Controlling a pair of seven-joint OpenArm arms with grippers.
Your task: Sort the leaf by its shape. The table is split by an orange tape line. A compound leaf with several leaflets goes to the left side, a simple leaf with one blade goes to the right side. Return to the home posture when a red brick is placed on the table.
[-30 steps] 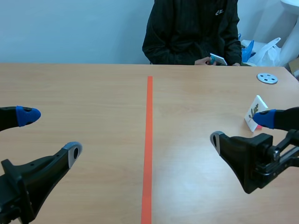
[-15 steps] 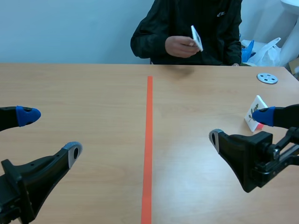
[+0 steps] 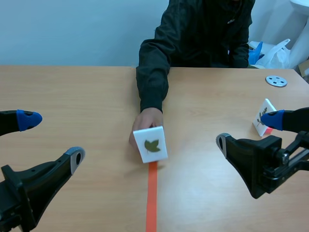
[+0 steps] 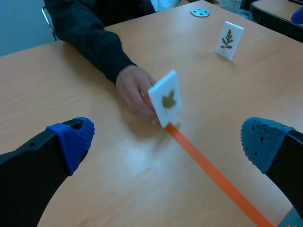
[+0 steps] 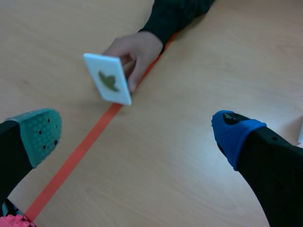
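Leaf card (image 3: 150, 144), white and tilted back, stands at the middle of the scene view, right over the orange tape line (image 3: 151, 198) that splits the tabletop (image 3: 82, 92). It bears one green leaf with a single lobed blade. A person's hand (image 3: 146, 122) holds it from behind, and the dark sleeve (image 3: 153, 82) runs up to the person seated at the top centre of the frame. Whether the card's lower edge rests on the tabletop cannot be told for sure.

The left gripper (image 3: 52, 138) is at the lower left of the frame, wide open with nothing between its fingers. In the left wrist view the leaf card and the hand lie ahead of it, well apart from both pads.

The right gripper (image 3: 247, 131) is at the lower right, likewise spread wide and holding nothing. In the right wrist view the leaf card is ahead of it, nearer the grey-green padded finger.

A second card (image 3: 263, 115), white with a reddish lower edge, leans near the right edge of the frame, just behind the right gripper's blue-padded finger and well right of the tape line. It shows a sprig with several leaflets. A grey disc (image 3: 276, 80) with holes lies on the tabletop at the upper right, and a white plastic bag (image 3: 275, 53) sits beyond the tabletop's far edge.
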